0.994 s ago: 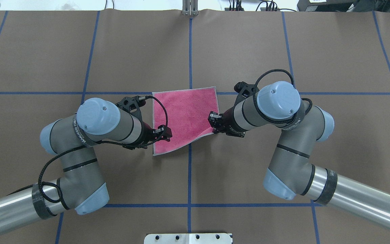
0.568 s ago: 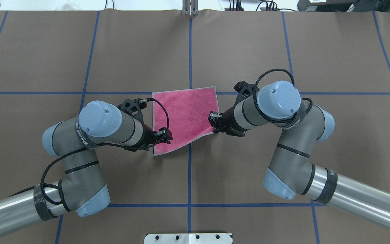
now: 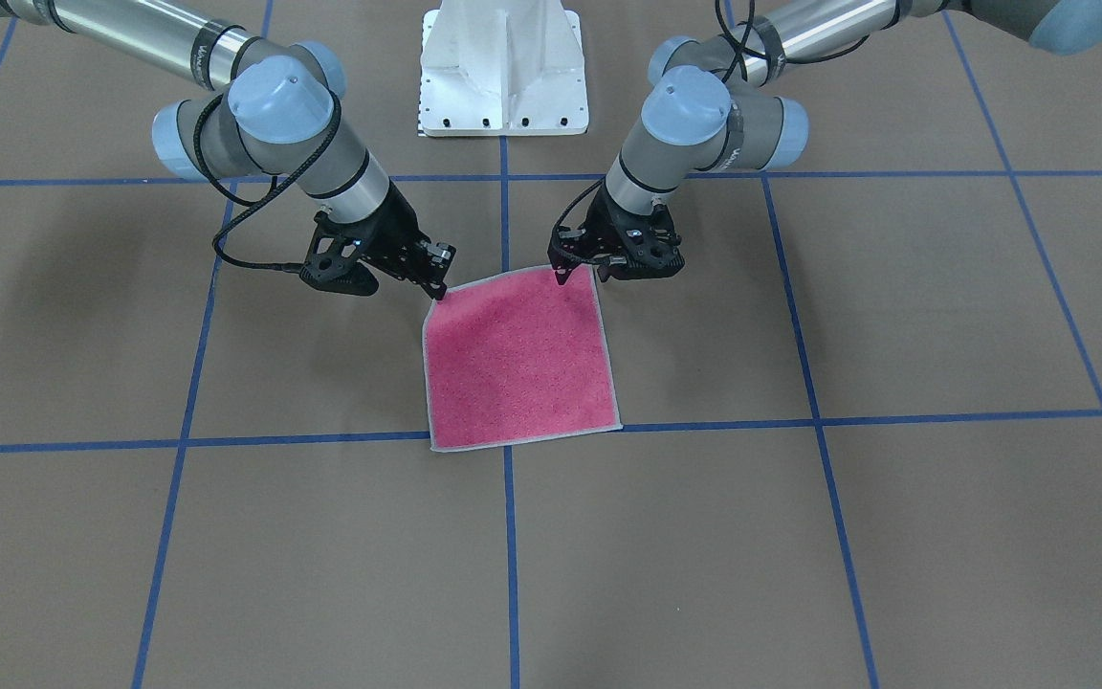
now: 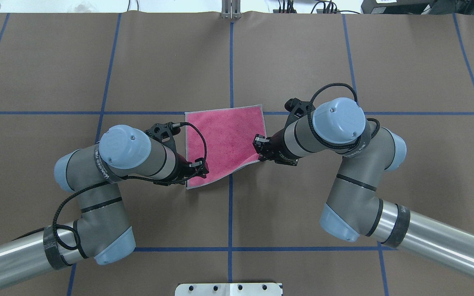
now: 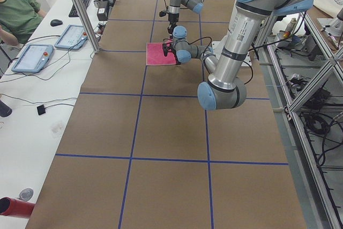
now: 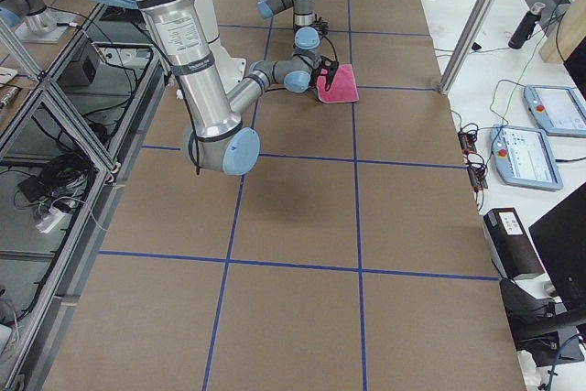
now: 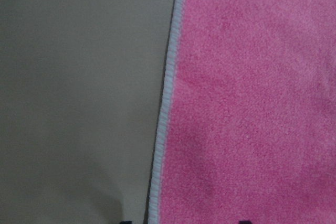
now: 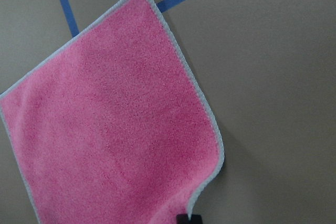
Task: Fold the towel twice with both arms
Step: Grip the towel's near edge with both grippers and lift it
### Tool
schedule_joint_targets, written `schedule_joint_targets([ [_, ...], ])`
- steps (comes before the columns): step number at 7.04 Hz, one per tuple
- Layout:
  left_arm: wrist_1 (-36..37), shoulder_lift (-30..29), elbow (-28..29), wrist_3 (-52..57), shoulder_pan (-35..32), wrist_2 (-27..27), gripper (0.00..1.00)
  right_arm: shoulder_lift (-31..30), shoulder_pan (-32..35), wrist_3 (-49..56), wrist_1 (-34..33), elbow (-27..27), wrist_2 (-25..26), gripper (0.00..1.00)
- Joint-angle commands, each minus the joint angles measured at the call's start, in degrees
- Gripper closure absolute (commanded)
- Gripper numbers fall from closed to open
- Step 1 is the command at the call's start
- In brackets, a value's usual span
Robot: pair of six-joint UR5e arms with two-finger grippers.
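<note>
a brown paper-covered table (image 4: 303, 61) gridded with blue tape lines (image 4: 230, 61) holds a white pedestal base (image 3: 503, 67). a black cable (image 4: 204, 146) loops over the cloth. the small square pink terry towel (image 4: 224, 137), edged in grey, lies at the centre cross. the black left gripper (image 4: 199, 167) is spread apart astride its near-left edge. the black right gripper (image 3: 436, 287) is clamped on the near-right corner, held off the table.

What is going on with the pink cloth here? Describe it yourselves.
A robot is starting to fold the towel, which lies pink face up on the brown table. The right gripper is shut on one robot-side corner, lifted slightly off the surface. The left gripper is open at the other robot-side corner, not yet gripping. No fold is made yet.
</note>
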State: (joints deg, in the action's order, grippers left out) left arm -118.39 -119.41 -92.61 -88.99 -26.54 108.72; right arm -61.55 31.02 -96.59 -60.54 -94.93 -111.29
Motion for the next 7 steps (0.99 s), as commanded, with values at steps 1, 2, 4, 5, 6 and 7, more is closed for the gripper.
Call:
schedule_joint_targets([
  [1, 0.0, -0.1, 0.1, -0.5, 0.6, 0.0, 0.31, 0.0, 0.1, 0.0, 0.0, -0.1, -0.1, 1.0],
  [2, 0.0, -0.1, 0.1, -0.5, 0.7, 0.0, 0.31, 0.0, 0.1, 0.0, 0.0, -0.1, -0.2, 1.0],
  [4, 0.0, -0.2, 0.3, -0.6, 1.0, 0.0, 0.31, 0.1, 0.7, 0.0, 0.1, -0.1, -0.8, 1.0],
  [5, 0.0, -0.2, 0.3, -0.5, 1.0, 0.0, 0.31, 0.1, 1.2, 0.0, 0.1, -0.1, -1.6, 1.0],
  [6, 0.0, -0.2, 0.2, -0.6, 1.0, 0.0, 0.31, 0.1, 1.4, 0.0, 0.0, -0.1, -1.6, 1.0],
  [7, 0.0, -0.7, 0.3, -0.6, 1.0, 0.0, 0.38, 0.1, 1.4, 0.0, 0.0, -0.1, -1.6, 1.0],
])
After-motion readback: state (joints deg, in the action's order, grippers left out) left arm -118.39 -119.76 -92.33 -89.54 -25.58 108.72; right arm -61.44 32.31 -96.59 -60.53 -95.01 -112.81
